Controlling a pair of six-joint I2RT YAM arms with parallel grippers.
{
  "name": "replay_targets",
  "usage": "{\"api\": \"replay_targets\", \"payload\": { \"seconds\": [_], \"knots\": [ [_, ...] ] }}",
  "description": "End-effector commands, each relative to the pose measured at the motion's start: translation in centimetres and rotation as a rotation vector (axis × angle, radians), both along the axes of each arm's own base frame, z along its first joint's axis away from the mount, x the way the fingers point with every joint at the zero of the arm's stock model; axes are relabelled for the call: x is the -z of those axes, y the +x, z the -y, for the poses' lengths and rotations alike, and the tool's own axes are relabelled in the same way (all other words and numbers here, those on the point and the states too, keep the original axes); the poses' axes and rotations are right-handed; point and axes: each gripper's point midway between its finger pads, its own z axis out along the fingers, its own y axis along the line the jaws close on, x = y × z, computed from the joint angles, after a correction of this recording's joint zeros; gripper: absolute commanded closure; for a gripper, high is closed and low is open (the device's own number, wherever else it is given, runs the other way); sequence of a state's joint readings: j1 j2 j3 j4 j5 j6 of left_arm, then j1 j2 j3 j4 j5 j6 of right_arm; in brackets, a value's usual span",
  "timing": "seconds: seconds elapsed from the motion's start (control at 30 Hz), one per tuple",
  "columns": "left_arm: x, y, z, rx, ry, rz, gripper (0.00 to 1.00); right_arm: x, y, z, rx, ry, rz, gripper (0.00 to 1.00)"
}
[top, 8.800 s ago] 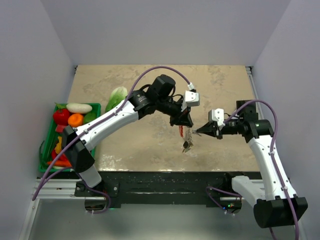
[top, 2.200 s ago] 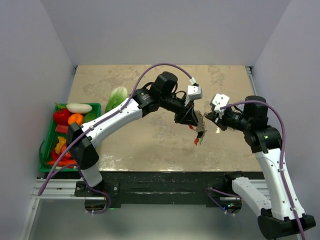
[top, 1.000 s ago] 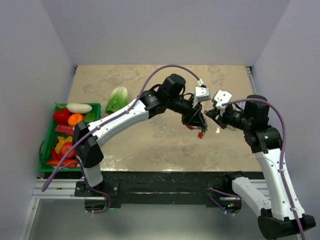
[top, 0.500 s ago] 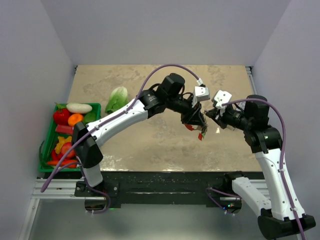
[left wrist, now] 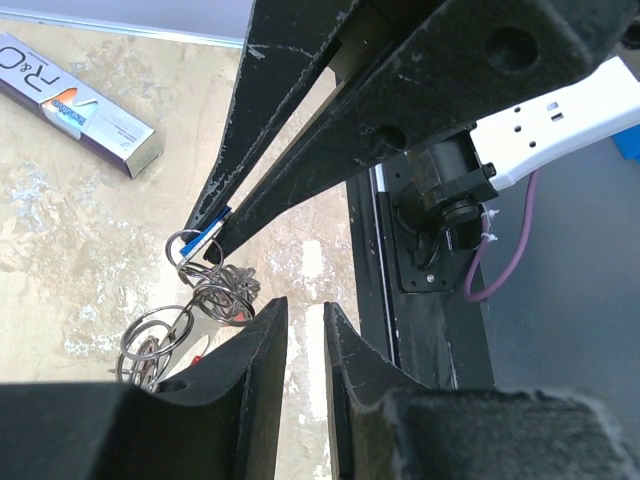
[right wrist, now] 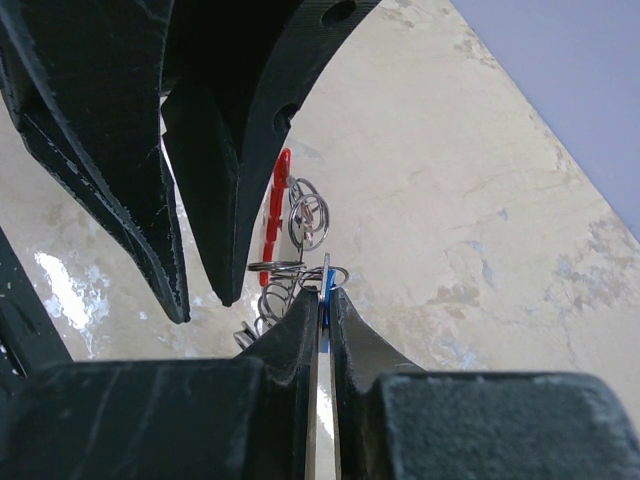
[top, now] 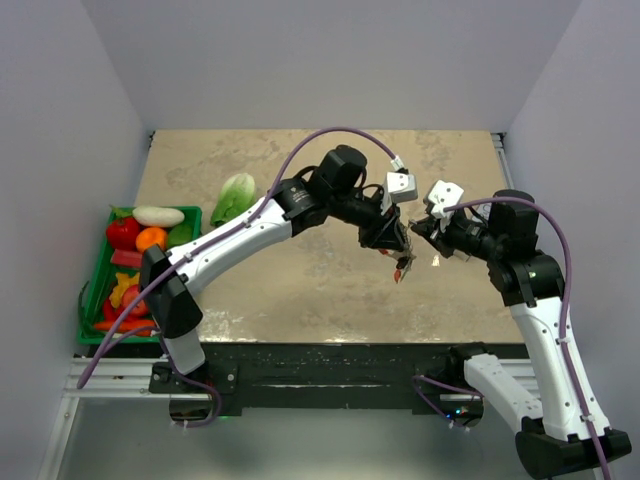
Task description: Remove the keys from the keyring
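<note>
The keyring (left wrist: 225, 295), a tangle of silvery rings, hangs in the air between my two grippers above the table's middle right. My right gripper (right wrist: 322, 292) is shut on a blue-headed key (right wrist: 326, 283) that is threaded on one ring. The rest of the keys (top: 401, 265) and the red fob (right wrist: 277, 200) dangle below it. My left gripper (left wrist: 303, 305) stands open right beside the rings. Its gap is narrow and only bare table shows through it. From above, the left gripper (top: 396, 242) and the right gripper (top: 412, 229) nearly meet tip to tip.
A green basket (top: 88, 300) of toy vegetables sits at the table's left edge. A leafy green vegetable (top: 235, 195) lies beyond it. A toothpaste box (left wrist: 75, 100) lies on the table. The table's black edge rail (left wrist: 420, 300) runs along its near side, well away from the grippers.
Over several seconds both grippers lifted the bunch and carried it to the right. In the last second the left arm drew back slightly and the hanging keys swung a little.
</note>
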State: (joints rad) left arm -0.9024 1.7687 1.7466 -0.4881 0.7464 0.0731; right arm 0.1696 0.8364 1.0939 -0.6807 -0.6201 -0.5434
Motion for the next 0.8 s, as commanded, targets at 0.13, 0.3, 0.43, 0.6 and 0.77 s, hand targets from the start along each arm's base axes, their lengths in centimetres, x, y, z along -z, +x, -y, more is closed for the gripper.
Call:
{"api": "replay_targets", "payload": {
  "seconds": [0.13, 0.3, 0.43, 0.6, 0.77],
  "knots": [
    [-4.13, 0.28, -0.90, -0.008, -0.079, 0.100, 0.75, -2.17, -0.08, -0.27, -0.018, 0.020, 0.078, 1.00],
    [-4.24, 0.44, -1.10, -0.018, -0.077, 0.111, 0.76, -2.09, -0.14, -0.28, -0.019, 0.021, 0.078, 1.00],
    [-4.31, 0.53, -1.28, -0.023, -0.075, 0.120, 0.76, -2.19, -0.19, -0.25, -0.018, 0.021, 0.080, 1.00],
    [-4.06, 0.58, -1.00, -0.018, -0.078, 0.104, 0.76, -2.29, -0.26, -0.35, -0.021, 0.027, 0.078, 1.00],
    [-3.82, 0.90, -0.41, -0.025, -0.084, 0.089, 0.76, -2.24, -0.27, -0.46, -0.026, 0.033, 0.076, 1.00]
  ]
}}
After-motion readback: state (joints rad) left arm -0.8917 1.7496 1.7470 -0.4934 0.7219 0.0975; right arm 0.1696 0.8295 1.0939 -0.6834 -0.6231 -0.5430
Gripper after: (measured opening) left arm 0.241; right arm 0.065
